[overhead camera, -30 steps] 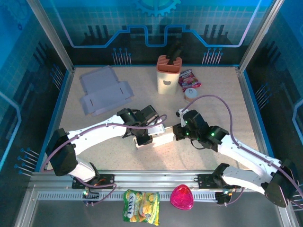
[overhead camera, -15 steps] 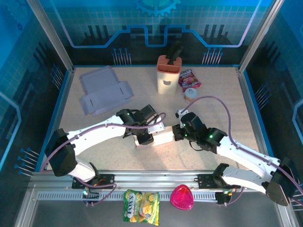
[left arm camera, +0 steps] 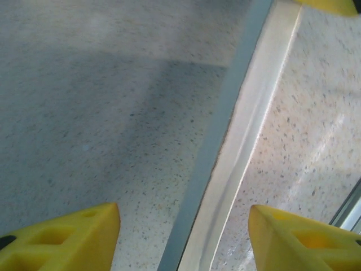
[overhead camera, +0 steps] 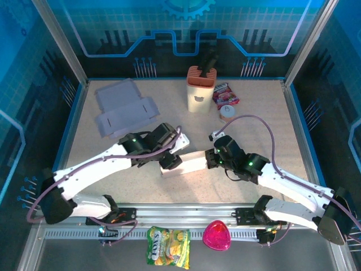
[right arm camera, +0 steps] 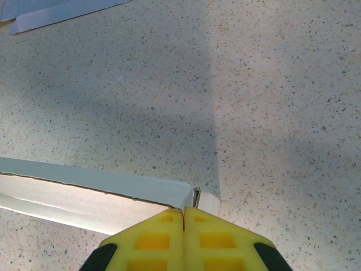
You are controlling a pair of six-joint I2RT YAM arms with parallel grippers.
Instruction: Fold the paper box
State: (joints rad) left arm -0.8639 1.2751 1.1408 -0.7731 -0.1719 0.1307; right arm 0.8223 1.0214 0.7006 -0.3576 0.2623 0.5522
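Observation:
The white paper box [overhead camera: 189,162] lies partly folded at the table's middle; in the left wrist view its long edge [left arm camera: 242,141] runs up between my fingers. My left gripper [overhead camera: 172,157] stands open over the box's left end, yellow fingertips [left arm camera: 62,237] wide apart and astride the edge [left arm camera: 183,240]. My right gripper [overhead camera: 212,158] is shut on the box's right end. In the right wrist view its closed pads [right arm camera: 183,226] pinch the thin wall at the corner of the box [right arm camera: 96,192].
A second flat grey box blank [overhead camera: 124,108] lies at the back left, its corner [right arm camera: 56,11] showing in the right wrist view. An orange-and-white holder [overhead camera: 200,87], a snack packet [overhead camera: 225,95] and a small can [overhead camera: 228,112] stand at the back.
My left gripper has opened, let go of the box's left end and risen a little. The right gripper stays shut on the box.

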